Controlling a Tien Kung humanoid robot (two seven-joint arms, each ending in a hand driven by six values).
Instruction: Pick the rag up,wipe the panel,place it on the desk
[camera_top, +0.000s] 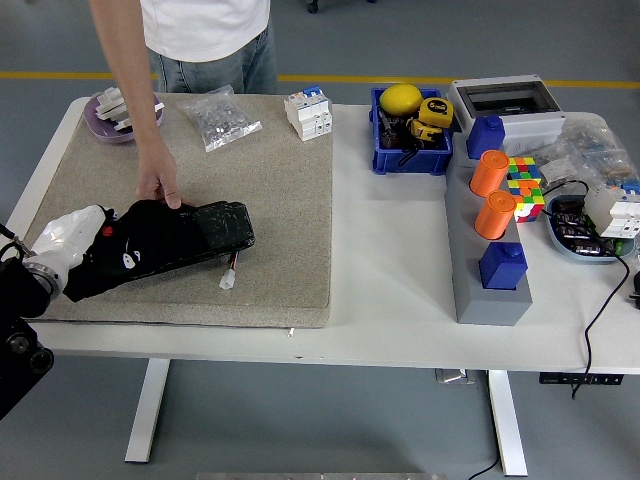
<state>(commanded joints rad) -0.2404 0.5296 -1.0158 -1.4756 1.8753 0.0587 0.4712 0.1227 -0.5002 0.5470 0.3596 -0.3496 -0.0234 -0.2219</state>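
A glossy black panel lies flat on the beige mat, a small white connector at its near edge. My left hand, white with a black arm behind it, comes in from the lower left and is shut on a black rag pressed onto the panel's left end. A person's hand rests its fingertips on the panel's far edge and holds it still. My right arm does not show.
On the mat's far side sit a purple dish, a bag of small parts and a white breaker. To the right stand a blue bin, a grey block with orange cylinders and a cable.
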